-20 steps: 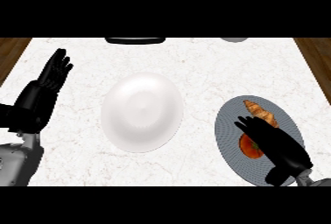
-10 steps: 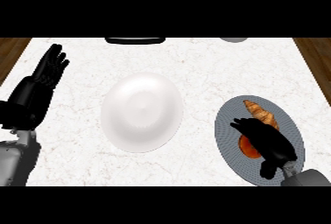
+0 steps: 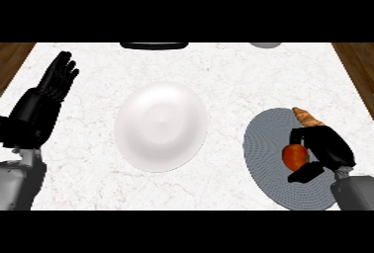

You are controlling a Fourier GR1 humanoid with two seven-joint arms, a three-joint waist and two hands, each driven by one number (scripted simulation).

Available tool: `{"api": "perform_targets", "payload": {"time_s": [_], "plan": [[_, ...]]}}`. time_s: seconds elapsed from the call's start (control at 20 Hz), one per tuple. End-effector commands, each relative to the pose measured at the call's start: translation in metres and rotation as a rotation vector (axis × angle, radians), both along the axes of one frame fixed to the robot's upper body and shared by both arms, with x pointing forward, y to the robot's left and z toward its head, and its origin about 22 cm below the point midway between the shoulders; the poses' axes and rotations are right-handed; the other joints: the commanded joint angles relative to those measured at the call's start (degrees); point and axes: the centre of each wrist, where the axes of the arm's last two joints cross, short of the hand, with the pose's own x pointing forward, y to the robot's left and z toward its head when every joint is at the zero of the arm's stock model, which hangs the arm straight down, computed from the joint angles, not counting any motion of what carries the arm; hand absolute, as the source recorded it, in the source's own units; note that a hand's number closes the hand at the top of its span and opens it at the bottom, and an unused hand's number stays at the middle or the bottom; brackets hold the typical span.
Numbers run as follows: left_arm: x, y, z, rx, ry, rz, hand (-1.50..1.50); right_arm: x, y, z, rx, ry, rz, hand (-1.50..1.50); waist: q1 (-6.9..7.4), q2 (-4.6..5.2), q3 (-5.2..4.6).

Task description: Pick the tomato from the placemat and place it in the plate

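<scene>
A croissant (image 3: 308, 117) lies at the right of the frame, tilted. The marble counter (image 3: 219, 69) fills most of the frame. At its top edge sit a dark flat object (image 3: 154, 45) near the centre and a grey rounded object (image 3: 266, 44) further right, both cut off.

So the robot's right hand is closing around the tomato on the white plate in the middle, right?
Not quite. The head view shows the right hand curled round the tomato on the grey placemat at the right, beside a croissant. The white plate in the middle holds nothing yet.
</scene>
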Motion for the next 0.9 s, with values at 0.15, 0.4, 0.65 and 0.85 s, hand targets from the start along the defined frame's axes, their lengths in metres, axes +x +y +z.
{"api": "perform_targets", "payload": {"time_s": [0.15, 0.4, 0.65, 0.85], "plan": [[0.014, 0.002, 0.005, -0.003, 0.005, 0.0, 0.0, 0.036, -0.051, 0.016, -0.056, -0.088, -0.227, 1.5, -0.05, 0.24, 0.4], [0.009, -0.001, -0.005, 0.002, 0.014, 0.023, 0.0, 0.038, -0.025, 0.036, 0.008, -0.194, -0.144, 1.5, -0.55, -0.05, 0.34], [0.002, 0.012, 0.006, 0.005, -0.003, 0.022, 0.0, 0.04, -0.005, 0.083, 0.204, -0.303, 0.018, 1.5, -0.99, -0.36, 0.32], [-0.001, 0.008, -0.009, -0.011, 0.016, 0.018, 0.0, 0.028, 0.044, 0.101, 0.41, -0.344, 0.143, 1.5, -1.49, -0.5, 0.28]]}}
